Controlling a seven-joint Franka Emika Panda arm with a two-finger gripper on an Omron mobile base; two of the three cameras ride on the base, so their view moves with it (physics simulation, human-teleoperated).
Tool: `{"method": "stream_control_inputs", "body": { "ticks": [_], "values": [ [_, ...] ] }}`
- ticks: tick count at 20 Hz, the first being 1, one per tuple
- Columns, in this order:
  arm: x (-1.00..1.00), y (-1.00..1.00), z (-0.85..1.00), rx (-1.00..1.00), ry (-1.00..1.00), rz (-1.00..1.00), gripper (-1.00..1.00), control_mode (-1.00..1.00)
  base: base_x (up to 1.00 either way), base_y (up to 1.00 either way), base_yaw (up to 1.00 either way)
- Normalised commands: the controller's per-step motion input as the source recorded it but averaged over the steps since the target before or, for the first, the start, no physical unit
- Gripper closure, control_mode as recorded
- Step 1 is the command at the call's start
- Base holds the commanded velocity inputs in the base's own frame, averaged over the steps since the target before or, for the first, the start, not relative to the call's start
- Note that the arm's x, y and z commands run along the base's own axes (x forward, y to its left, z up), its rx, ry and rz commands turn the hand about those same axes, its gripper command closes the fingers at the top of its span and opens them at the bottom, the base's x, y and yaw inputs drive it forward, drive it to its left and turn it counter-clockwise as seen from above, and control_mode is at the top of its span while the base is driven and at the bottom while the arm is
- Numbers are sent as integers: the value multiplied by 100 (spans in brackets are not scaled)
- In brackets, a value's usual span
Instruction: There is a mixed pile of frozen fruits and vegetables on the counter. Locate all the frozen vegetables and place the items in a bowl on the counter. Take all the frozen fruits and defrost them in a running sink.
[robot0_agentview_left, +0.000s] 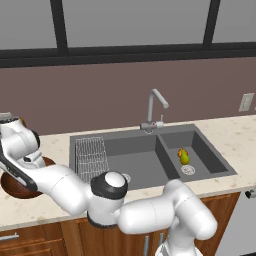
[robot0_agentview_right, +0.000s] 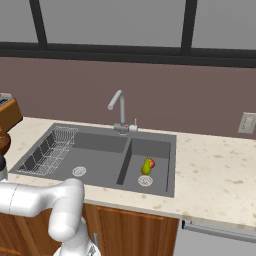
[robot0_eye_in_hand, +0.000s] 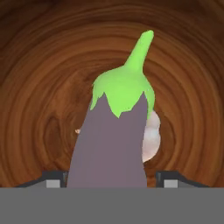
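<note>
Gripper (robot0_eye_in_hand: 112, 178) fingertips sit at either side of the eggplant (robot0_eye_in_hand: 114, 140), low in the hand view. Whether they press its purple skin or stand just off it cannot be told from the pictures. The eggplant points its green cap and stem away from the hand, over the grained brown floor of the bowl (robot0_eye_in_hand: 39, 70). A pale whitish-pink bulb (robot0_eye_in_hand: 151, 135) peeks out from behind the eggplant's right side, lying in the bowl and touching or nearly touching it.

From the left base view the arm reaches far to the left, its wrist hanging over the bowl (robot0_agentview_left: 12, 187), whose dark rim shows under the white links on the counter (robot0_agentview_left: 235, 135); the contents are hidden there. That view also shows the sink (robot0_agentview_left: 150, 155), with a wire rack (robot0_agentview_left: 92, 155) in the large basin and the silver tap (robot0_agentview_left: 155, 107) behind.

Both base views show the yellow-green pear-shaped piece (robot0_agentview_right: 146, 166) standing in the smaller basin, beside the drain.
</note>
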Motion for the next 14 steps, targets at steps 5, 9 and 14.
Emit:
{"method": "stream_control_inputs", "body": {
  "ticks": [5, 9, 14],
  "values": [
    [0, 0, 7, 0, 2, 0, -100, -100, 0, 0, 0],
    [0, -1, 17, 0, 2, 0, -100, -100, 0, 0, 0],
    [-2, 0, 36, 0, 0, 0, -100, -100, 0, 0, 0]
  ]
}}
